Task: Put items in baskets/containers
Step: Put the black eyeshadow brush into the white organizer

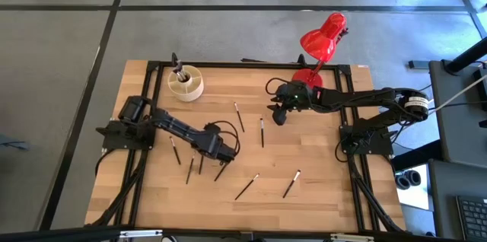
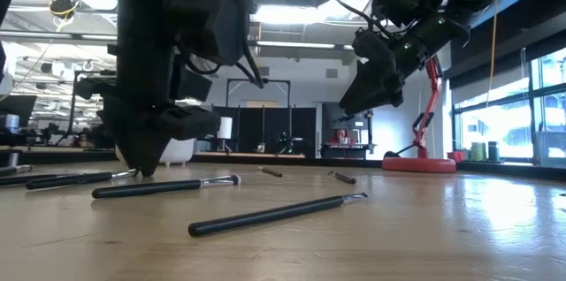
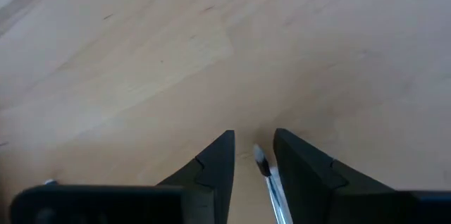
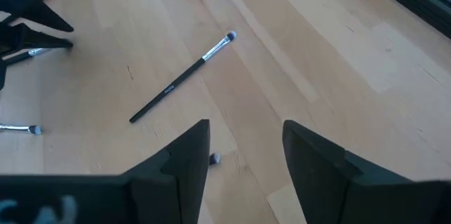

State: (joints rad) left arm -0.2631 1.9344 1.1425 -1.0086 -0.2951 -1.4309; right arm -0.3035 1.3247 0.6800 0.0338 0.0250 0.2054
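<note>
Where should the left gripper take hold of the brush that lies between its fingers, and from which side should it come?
The left gripper is open, low over the table, with the brush lying flat between its fingers. Best is probably the thin shaft just behind the bristle tip, coming straight down from above, fingers across the shaft. The brush is slim and flat on the wood, so a side approach would likely only push it.

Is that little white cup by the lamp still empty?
No. The cup stands upright with at least one dark brush sticking out of it.

Even overhead light keeps shadows on the desk (image 1: 319,189) soft; bright windows (image 2: 504,122) glare behind backlit, silhouetted arms.
</note>
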